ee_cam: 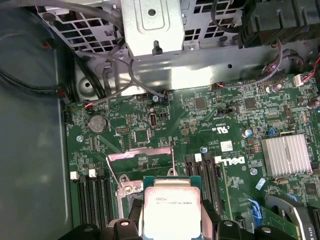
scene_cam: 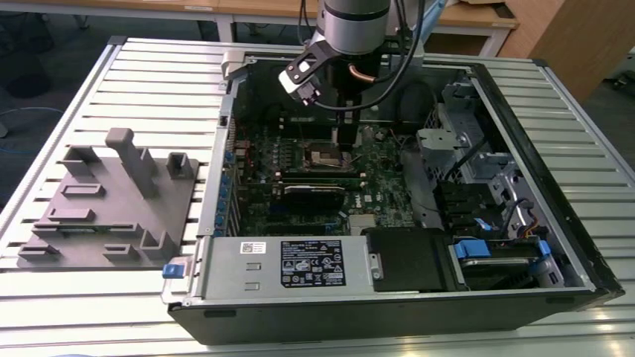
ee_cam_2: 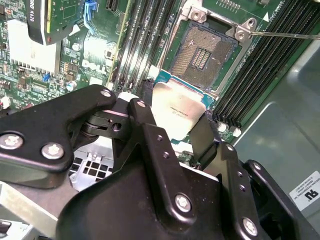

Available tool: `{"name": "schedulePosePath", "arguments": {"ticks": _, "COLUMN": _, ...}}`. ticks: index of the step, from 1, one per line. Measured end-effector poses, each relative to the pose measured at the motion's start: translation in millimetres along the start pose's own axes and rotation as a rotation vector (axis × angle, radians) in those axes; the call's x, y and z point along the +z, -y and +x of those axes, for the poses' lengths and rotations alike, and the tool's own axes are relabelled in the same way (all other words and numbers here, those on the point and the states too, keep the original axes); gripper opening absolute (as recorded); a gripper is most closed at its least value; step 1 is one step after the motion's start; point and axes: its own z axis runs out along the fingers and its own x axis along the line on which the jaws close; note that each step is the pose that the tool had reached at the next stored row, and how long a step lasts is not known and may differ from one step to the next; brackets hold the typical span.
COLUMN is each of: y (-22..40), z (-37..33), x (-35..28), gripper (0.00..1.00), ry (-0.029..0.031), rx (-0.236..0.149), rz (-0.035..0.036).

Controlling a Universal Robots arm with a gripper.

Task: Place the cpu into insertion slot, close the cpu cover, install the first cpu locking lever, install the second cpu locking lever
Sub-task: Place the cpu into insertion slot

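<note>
My gripper is shut on the cpu, a flat square chip with a silver-grey top, pinched at two opposite edges by the black fingers. In the second wrist view the chip hangs tilted, just beside and above the insertion slot, whose tan-gold contact field lies bare. The first wrist view shows the cpu in front of the raised cpu cover, with a thin locking lever standing up beside it. In the exterior view the gripper reaches down into the open case just over the right end of the insertion slot.
Black memory slots flank the socket on both sides. A black card and the silver-grey power supply box lie nearer the case's front. A metal drive cage fills the exterior view's right. A grey fixture sits on the table.
</note>
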Motion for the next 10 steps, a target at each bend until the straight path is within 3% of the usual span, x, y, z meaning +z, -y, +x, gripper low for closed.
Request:
{"name": "schedulePosePath", "arguments": {"ticks": 1, "y": 0.0, "z": 0.1, "x": 0.1, "gripper": 0.54, "ry": 0.0003, "rx": 0.0, "rz": 0.0027}}
{"name": "schedulePosePath", "arguments": {"ticks": 2, "y": 0.0, "z": 0.1, "x": 0.4, "gripper": 0.54, "ry": 0.0013, "rx": 0.0, "rz": 0.0105}}
{"name": "schedulePosePath", "arguments": {"ticks": 5, "y": -0.3, "z": 0.1, "x": 1.0, "gripper": 0.54, "ry": 0.0077, "rx": 0.0, "rz": 0.0518}}
{"name": "schedulePosePath", "arguments": {"ticks": 10, "y": -0.3, "z": 0.0, "x": 1.0, "gripper": 0.54, "ry": 0.0081, "rx": 0.0, "rz": 0.0538}}
